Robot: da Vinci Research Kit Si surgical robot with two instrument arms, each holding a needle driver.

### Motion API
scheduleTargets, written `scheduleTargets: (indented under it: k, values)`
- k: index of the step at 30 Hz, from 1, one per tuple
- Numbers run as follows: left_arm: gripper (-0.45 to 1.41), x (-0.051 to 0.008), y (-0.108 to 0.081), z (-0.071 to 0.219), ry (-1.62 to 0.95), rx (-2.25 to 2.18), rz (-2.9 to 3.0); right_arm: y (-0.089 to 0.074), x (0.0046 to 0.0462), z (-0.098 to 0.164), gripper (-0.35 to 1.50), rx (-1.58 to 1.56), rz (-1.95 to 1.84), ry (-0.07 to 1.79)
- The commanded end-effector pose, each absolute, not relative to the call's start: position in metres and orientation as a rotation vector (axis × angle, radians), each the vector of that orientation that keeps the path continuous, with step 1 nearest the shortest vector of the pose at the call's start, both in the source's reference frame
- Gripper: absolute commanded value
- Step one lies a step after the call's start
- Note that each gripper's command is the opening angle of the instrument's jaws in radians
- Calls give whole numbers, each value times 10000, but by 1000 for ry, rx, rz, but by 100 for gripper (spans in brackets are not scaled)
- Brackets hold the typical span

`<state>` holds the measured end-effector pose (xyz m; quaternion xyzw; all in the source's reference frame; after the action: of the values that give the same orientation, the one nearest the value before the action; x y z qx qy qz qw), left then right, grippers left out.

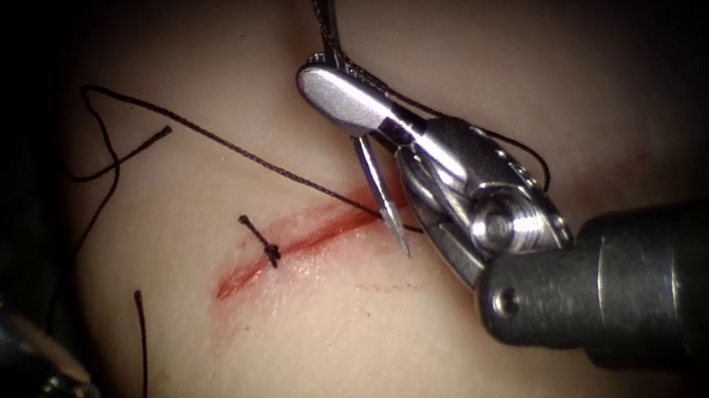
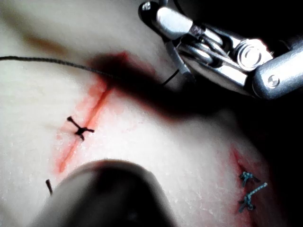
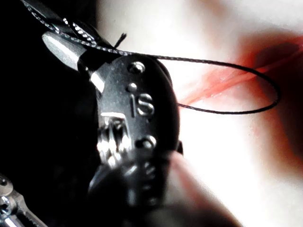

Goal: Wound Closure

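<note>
The tissue (image 1: 322, 361) has a red cut (image 1: 313, 233) with one black knotted stitch (image 1: 269, 253) left of its middle. My right tool (image 1: 321, 79) comes in from the right, its jaws shut on the needle (image 1: 381, 191) around its middle. The needle hangs down, its tip at the right end of the cut; I cannot tell whether it touches. Black thread (image 1: 226, 143) runs from the cut's right end up to the far left, and more thread loops around the right tool. In the left wrist view the right tool (image 2: 156, 14) holds the needle (image 2: 177, 59). My left tool (image 1: 39, 391) lies dark at the lower left.
Loose cut ends of thread (image 1: 142, 349) lie left of the cut. In the left wrist view a second small wound with blue-green stitches (image 2: 248, 189) sits apart from the cut (image 2: 92, 111). A thread loop (image 3: 265, 90) shows beside the right tool (image 3: 61, 42).
</note>
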<state>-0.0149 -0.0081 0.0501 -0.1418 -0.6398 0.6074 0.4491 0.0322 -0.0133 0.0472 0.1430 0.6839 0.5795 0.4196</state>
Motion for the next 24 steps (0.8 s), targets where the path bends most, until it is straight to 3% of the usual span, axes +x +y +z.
scheduleTargets:
  k: [1,2,3,4,8,12,16,24]
  values:
    - [15,-166,-66,503,-1602,-467,1417,-132,330,475,-35,360,1452,1717]
    - [14,-178,-47,499,-1594,-579,1318,-132,330,475,-35,360,1452,1717]
    - [39,-186,-34,496,-1561,-651,1244,-132,330,475,-35,361,1451,1717]
    - [47,-194,-22,495,-1503,-740,1209,-132,329,474,-35,361,1451,1717]
    - [41,-208,8,505,-1272,-904,1177,-133,330,473,-35,363,1450,1717]
    - [37,-203,22,525,-1197,-964,1179,-134,331,473,-35,362,1450,1717]
    - [64,-203,31,542,-1133,-1034,1183,-134,332,474,-35,361,1450,1717]
    - [52,-228,29,556,-1146,-1072,1105,-134,333,473,-35,360,1451,1717]
